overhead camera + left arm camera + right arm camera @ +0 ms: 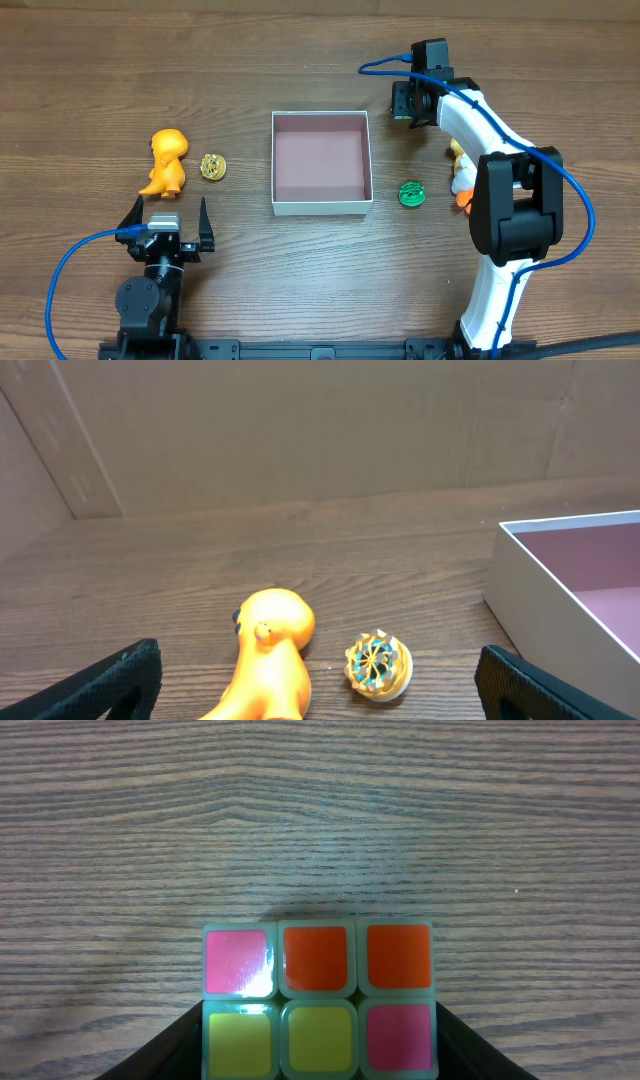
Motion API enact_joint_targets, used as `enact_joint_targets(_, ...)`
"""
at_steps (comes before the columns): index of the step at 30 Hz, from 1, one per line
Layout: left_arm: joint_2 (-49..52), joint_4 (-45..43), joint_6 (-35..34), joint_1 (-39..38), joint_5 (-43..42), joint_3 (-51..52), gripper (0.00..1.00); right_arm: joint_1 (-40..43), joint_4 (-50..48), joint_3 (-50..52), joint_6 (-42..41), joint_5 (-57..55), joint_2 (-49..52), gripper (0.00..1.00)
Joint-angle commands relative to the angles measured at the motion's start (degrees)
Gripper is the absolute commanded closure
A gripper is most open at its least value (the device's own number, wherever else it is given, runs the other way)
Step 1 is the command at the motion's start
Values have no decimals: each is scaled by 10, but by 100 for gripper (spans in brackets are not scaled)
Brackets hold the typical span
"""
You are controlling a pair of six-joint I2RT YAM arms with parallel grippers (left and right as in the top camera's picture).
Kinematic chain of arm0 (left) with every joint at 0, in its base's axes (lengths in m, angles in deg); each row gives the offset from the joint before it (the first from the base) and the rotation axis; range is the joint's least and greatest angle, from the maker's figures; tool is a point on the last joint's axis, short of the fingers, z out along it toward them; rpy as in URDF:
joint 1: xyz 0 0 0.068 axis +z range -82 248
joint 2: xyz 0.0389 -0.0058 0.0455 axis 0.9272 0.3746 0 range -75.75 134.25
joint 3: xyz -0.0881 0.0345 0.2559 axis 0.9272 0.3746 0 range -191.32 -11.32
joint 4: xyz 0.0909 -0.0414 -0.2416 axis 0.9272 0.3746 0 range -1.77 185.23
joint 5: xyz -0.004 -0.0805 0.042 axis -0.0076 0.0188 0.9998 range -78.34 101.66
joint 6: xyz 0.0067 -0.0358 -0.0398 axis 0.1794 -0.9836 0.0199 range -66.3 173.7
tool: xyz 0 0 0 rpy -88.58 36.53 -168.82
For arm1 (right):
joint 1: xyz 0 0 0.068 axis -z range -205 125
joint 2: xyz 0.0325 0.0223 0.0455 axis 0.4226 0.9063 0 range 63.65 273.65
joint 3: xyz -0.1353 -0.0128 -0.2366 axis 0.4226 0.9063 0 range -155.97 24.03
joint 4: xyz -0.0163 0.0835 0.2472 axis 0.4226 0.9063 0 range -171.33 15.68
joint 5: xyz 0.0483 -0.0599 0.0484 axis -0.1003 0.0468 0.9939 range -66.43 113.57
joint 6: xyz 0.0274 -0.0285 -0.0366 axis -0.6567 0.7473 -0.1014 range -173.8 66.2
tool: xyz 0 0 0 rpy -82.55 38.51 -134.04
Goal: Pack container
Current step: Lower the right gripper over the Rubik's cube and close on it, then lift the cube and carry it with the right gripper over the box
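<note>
Right pincer (320, 1030) straddles multicoloured plastic puzzle cube (318, 982); cannot tell if pinching. Off-centre squeeze could twist cube loose. Left pincer (168, 222) spread wide. White-walled square container (321, 207) empty, centre of wooden tabletop (300, 60).

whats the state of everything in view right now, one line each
container: upright, empty
left end effector: open, empty
puzzle cube: flat on the table
right end effector: straddling the puzzle cube, grip unclear
orange dinosaur: on its side, outside the container
gold round toy: beside the dinosaur, not touching
green round toy: right of the container, outside
white and orange toy: partly hidden, pose unclear
</note>
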Motion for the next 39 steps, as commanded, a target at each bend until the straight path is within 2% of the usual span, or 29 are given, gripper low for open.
enact_joint_targets(1, -2, -1, -5, 3, -9, 2, 0, 0, 10, -33, -1, -4, 2, 56)
enact_joint_targets(7, -2, -2, -5, 3, -9, 2, 0, 0, 83, -131, -1, -4, 2, 59)
enact_joint_targets(12, -2, -2, -5, 3, -9, 2, 0, 0, 180, -245, -1, -4, 2, 62)
enact_joint_targets(15, -2, -2, -5, 3, -9, 2, 0, 0, 253, -327, -1, -4, 2, 67)
enact_joint_targets(21, -2, -1, -5, 3, -9, 2, 0, 0, 359, -433, -3, -4, 0, 67)
enact_joint_targets(27, -2, -1, -5, 3, -9, 2, 0, 0, 444, -465, -31, -2, -10, 67)
enact_joint_targets(34, -2, -2, -5, 3, -9, 2, 0, 0, 495, -465, -37, 28, -49, 67)
enact_joint_targets(39, -2, -2, -5, 3, -9, 2, 0, 0, 532, -465, -79, 49, -80, 70)
